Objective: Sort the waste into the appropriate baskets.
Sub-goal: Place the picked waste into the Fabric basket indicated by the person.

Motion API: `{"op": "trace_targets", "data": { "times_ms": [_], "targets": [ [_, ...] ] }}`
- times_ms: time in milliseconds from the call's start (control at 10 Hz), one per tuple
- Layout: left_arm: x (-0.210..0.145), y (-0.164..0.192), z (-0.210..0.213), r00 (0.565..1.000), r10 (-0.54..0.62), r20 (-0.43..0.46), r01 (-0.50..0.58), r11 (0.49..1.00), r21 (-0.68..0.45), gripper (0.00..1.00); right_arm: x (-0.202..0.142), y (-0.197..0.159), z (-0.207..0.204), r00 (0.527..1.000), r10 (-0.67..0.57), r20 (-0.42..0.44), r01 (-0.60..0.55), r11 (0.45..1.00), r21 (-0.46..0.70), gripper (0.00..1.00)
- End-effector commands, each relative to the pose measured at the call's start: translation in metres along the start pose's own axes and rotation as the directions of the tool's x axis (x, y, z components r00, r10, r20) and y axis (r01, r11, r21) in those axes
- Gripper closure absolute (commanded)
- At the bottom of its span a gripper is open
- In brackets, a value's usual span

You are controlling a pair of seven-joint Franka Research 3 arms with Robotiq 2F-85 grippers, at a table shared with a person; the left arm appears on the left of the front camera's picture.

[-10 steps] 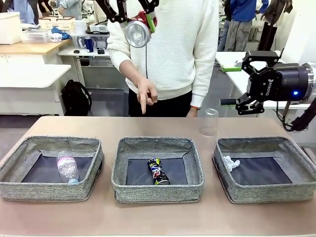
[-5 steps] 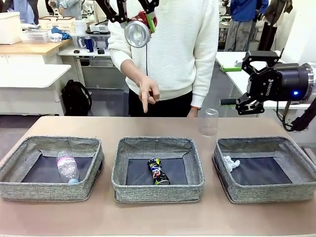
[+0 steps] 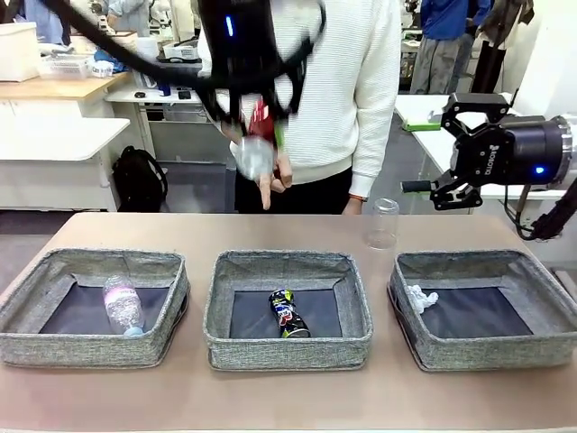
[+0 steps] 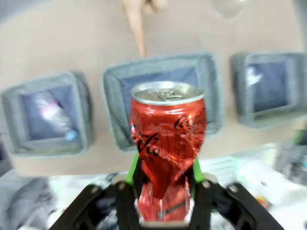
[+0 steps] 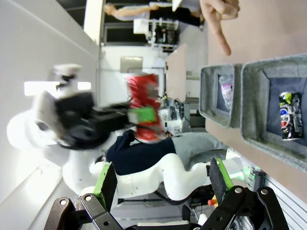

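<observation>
My left gripper hangs blurred in front of the person's chest, shut on a red crushed can. In the left wrist view the red can stands between the green pads, above the middle basket. The person's hand points down at the middle basket, where a dark crushed can lies. A clear bottle lies in the left basket. A paper ball sits in the right basket. A clear cup stands upside down on the table. At the right my right gripper hangs open and holds nothing.
The three baskets stand in a row across the near half of the tan table. The person stands at the far edge behind the middle basket. My right arm hovers above the table's far right corner. Other tables with clutter stand farther back.
My left gripper has come down with the red can, from the top of the picture to chest height. The person's pointing hand and my right arm have stayed in place.
</observation>
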State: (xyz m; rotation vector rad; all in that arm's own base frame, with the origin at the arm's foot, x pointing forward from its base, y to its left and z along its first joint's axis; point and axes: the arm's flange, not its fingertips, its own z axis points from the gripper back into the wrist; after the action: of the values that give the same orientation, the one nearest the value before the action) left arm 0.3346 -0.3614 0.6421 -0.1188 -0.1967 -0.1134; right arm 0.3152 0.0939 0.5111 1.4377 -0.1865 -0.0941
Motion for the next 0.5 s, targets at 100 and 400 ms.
{"op": "trace_targets", "data": {
  "times_ms": [100,400],
  "targets": [
    [-0.049,0.012,-0.082,0.996,0.086,0.012,-0.086,0.996,0.016,0.56,0.001,0.003,0.000,1.000,-0.009,-0.005,0.009,1.000,0.001,0.00],
    [-0.039,0.019,-0.148,0.980,0.191,-0.050,-0.192,0.981,-0.024,0.56,0.001,0.003,0.000,1.000,-0.009,-0.005,0.009,1.000,0.001,0.00]
  ]
}}
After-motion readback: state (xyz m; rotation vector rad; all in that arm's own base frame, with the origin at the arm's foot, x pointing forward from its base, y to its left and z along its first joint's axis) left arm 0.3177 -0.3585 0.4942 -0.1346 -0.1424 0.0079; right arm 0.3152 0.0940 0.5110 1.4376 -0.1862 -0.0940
